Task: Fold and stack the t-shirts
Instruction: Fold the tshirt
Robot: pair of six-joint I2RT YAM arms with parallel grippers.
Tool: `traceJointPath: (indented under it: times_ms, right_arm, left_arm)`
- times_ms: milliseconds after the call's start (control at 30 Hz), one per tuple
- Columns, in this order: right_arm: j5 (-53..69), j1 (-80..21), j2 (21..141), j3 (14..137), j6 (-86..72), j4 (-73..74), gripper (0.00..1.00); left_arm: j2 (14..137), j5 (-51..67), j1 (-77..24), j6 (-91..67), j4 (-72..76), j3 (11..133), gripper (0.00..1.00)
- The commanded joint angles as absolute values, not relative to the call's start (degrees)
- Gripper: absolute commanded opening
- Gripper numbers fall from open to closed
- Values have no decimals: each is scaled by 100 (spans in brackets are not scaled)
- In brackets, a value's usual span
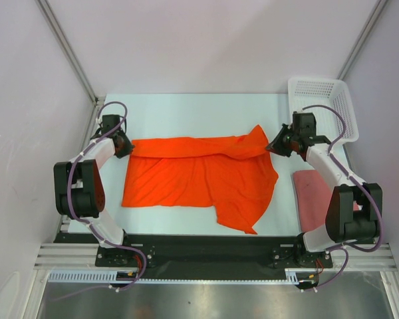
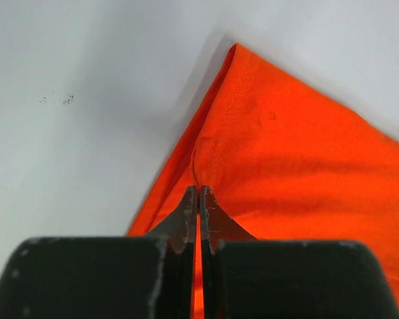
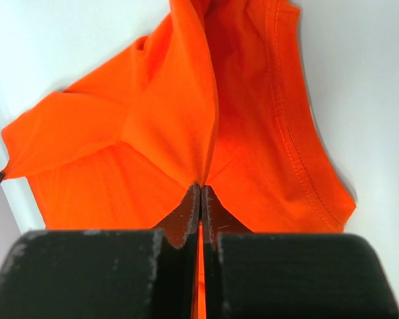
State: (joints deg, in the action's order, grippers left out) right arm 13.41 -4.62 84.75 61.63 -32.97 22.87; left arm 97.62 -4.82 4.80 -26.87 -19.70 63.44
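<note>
A bright orange t-shirt [image 1: 199,179] lies spread across the middle of the table, its far edge folded over toward the near side. My left gripper [image 1: 128,147] is shut on its far left corner [image 2: 206,166]; orange cloth shows between the pinched jaws. My right gripper [image 1: 274,147] is shut on the shirt's far right part [image 3: 186,133], which rises in a peak to the fingertips. A dull pinkish-red t-shirt [image 1: 312,196] lies folded flat at the right, partly under my right arm.
A white lattice basket [image 1: 332,100] stands at the far right corner, just behind my right wrist. Bare table runs along the far side and to the left of the orange shirt. Grey walls close in on both sides.
</note>
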Motion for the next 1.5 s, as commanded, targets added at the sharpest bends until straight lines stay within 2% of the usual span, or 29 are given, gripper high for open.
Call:
traceJointPath:
  times_ms: [0, 600, 1067, 1467]
  right_arm:
    - [1301, -439, 8218, 6038, -3243, 2285, 0]
    - [1266, -483, 7919, 5625, -3410, 2241, 0]
    - [616, -896, 7128, 4773, -4755, 2294, 0]
    - [650, -853, 7497, 4536, -4702, 2162, 0]
  left_arm:
    - [9782, -598, 527, -2549, -1995, 6302, 1]
    - [9940, -598, 545, -2523, -2013, 6267, 1]
    - [10099, -607, 580, -2523, -1995, 6284, 0]
    - [10107, -615, 589, -2514, -1978, 6267, 0]
